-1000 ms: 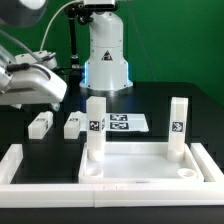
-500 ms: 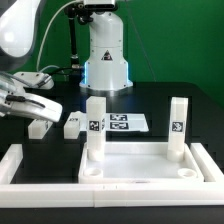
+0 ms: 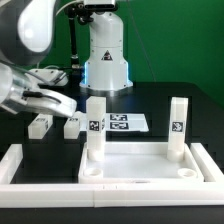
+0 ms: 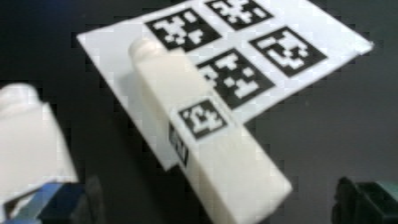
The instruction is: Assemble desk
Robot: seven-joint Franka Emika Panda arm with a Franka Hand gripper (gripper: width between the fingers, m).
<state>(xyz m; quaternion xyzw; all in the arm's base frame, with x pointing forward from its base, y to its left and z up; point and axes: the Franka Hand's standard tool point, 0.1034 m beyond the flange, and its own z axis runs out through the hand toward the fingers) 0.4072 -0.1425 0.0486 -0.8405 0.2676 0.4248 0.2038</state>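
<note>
The white desk tabletop point(image 3: 135, 163) lies upside down inside the border wall, with two white legs standing on it, one point(image 3: 95, 125) at the exterior view's left and one point(image 3: 177, 125) at its right. Two loose legs lie on the black table, one point(image 3: 72, 126) beside the marker board and another point(image 3: 40, 125) further to the exterior view's left. My gripper point(image 3: 62, 104) hovers just above them. In the wrist view the nearer leg point(image 4: 205, 130) lies tag up, its end between the fingers of my open gripper point(image 4: 210, 205), untouched. The other leg point(image 4: 25, 135) shows at the edge.
The marker board point(image 3: 126, 123) point(image 4: 231, 40) lies flat just behind the tabletop, partly under the loose leg in the wrist view. A low white border wall point(image 3: 110, 192) runs along the front and the exterior view's left. The robot base point(image 3: 105, 55) stands at the back.
The arm has swung toward the exterior view's right and come down over the two loose legs. The jaws have stayed open.
</note>
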